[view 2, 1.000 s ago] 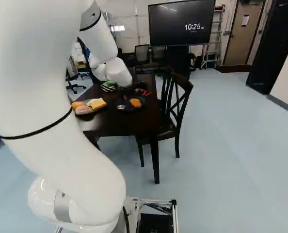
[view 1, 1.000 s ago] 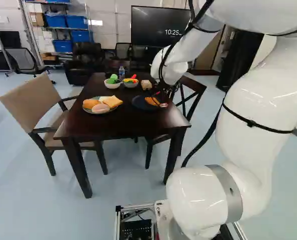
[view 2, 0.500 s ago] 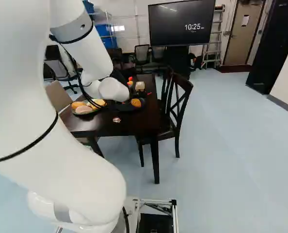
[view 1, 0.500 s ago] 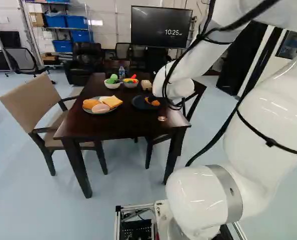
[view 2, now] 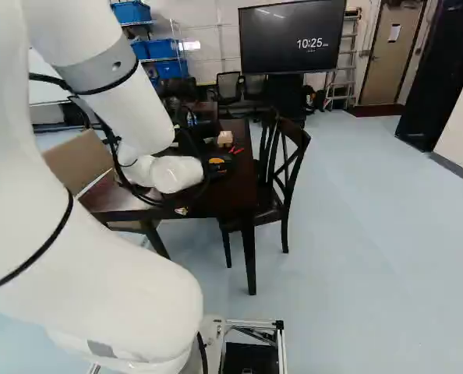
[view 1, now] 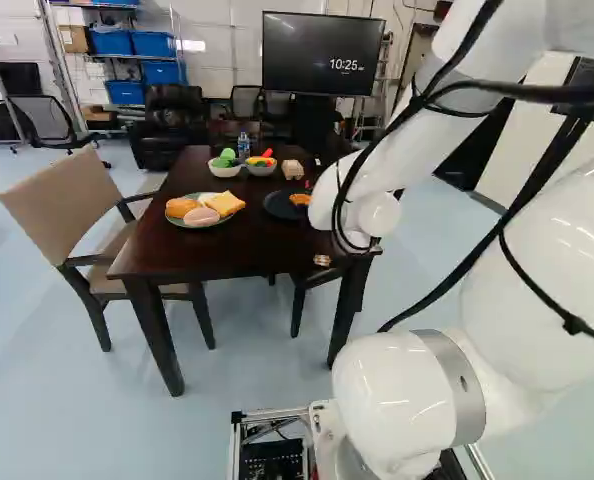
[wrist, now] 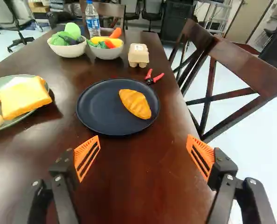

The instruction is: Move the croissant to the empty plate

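Part of my gripper [view 1: 322,260] shows past the wrist, over the table's near right part in the left base view. In the wrist view my gripper [wrist: 143,136] stands open, nothing between its orange pads. Ahead of the fingers, the croissant [wrist: 135,103] lies on the right half of the dark round plate [wrist: 94,108], apart from the gripper. The croissant is the only food on that plate. A second, pale green plate [view 1: 189,225] holds bread and other food, left of the dark one in the left base view.
Beyond the plates on the dark table [view 1: 192,255] stand two bowls [wrist: 67,49] [wrist: 106,52] of toy vegetables, a water bottle [wrist: 92,19] and a small carton [wrist: 138,55]. Red-handled cutters [wrist: 153,77] lie near the dark plate. Chairs [wrist: 222,70] [view 1: 72,205] flank the table.
My arm has drawn back from the dark plate toward the base, its gripper open throughout. More of the dark plate was hidden from the base views on the way, with the croissant staying on it. The base has not moved.
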Robot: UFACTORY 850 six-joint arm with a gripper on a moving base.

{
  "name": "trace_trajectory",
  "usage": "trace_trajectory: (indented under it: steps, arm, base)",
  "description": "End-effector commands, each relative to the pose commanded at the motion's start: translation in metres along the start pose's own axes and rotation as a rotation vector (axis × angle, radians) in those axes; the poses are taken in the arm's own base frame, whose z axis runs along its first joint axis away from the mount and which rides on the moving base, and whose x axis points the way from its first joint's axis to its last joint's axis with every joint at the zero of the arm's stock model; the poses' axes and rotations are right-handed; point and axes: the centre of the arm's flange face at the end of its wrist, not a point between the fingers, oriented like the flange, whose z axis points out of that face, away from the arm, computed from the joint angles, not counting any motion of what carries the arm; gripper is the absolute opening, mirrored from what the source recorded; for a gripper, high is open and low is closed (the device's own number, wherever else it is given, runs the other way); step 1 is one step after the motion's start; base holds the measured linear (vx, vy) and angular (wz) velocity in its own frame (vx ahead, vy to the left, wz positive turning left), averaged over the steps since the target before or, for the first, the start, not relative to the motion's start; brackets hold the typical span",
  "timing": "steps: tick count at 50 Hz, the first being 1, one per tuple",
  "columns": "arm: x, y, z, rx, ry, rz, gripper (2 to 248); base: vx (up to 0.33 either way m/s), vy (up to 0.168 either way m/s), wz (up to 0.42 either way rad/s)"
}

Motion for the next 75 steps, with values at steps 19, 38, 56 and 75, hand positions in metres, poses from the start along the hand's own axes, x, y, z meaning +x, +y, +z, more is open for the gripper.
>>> trace_trajectory:
  steps: [19, 38, 56, 75]
  arm:
    - [-0.03, -0.003, -0.025, 0.001, 0.062, 0.047, 247]
    - [-0.05, -0.006, -0.042, 0.005, 0.102, 0.079, 247]
    - [-0.059, -0.007, -0.049, 0.007, 0.12, 0.093, 247]
    - [-0.06, -0.007, -0.05, 0.007, 0.122, 0.094, 247]
  base:
    - [0.0, 0.0, 0.0]
    - [0.0, 0.0, 0.0]
    - [0.0, 0.0, 0.0]
    - [0.0, 0.0, 0.0]
